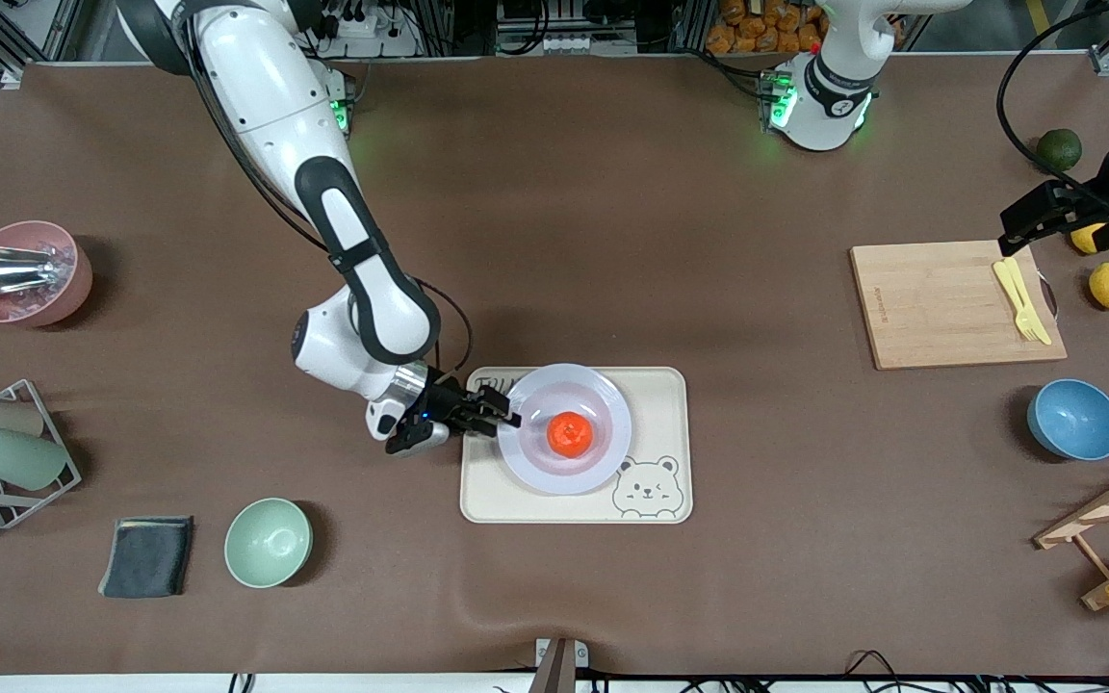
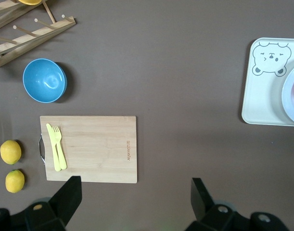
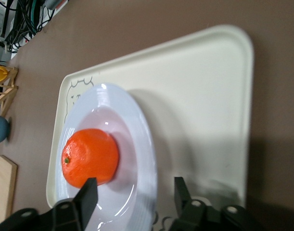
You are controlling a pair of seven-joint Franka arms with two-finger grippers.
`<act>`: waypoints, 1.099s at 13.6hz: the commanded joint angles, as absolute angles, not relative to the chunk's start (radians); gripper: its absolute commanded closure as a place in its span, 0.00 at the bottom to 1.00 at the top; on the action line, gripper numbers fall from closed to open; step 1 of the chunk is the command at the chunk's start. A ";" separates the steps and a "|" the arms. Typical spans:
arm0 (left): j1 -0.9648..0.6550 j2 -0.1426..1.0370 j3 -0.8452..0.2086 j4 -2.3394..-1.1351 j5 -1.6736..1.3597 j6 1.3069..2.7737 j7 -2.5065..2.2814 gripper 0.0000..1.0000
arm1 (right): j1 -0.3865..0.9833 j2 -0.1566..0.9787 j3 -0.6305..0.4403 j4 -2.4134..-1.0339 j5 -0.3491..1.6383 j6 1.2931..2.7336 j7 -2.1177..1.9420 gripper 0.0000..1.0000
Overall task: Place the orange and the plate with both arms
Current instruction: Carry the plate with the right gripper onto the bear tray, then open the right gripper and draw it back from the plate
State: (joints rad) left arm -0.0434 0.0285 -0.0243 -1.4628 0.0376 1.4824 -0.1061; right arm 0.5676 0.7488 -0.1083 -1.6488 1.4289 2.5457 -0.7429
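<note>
The right tool (image 1: 506,416) sits at the plate's (image 1: 603,452) rim, fingers spread either side of it without pinching. The plate rests on the bear tray (image 1: 670,385), with the orange (image 1: 570,434) at its center. The left tool (image 1: 1017,236) waits over the cutting board (image 1: 930,308), wide open, holding nothing.
</note>
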 commanded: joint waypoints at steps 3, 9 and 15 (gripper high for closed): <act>-0.040 0.011 -0.032 -1.468 0.023 1.471 -0.081 0.00 | 0.552 0.617 -0.248 -1.651 1.033 2.328 -0.499 0.00; -0.035 0.009 -0.026 -1.470 0.015 1.471 -0.081 0.00 | 0.610 0.512 -0.512 -1.621 0.853 1.981 -0.471 0.00; -0.032 -0.006 -0.018 -1.479 0.015 1.454 -0.077 0.00 | 0.578 0.378 -0.539 -1.600 0.561 1.887 -0.469 0.00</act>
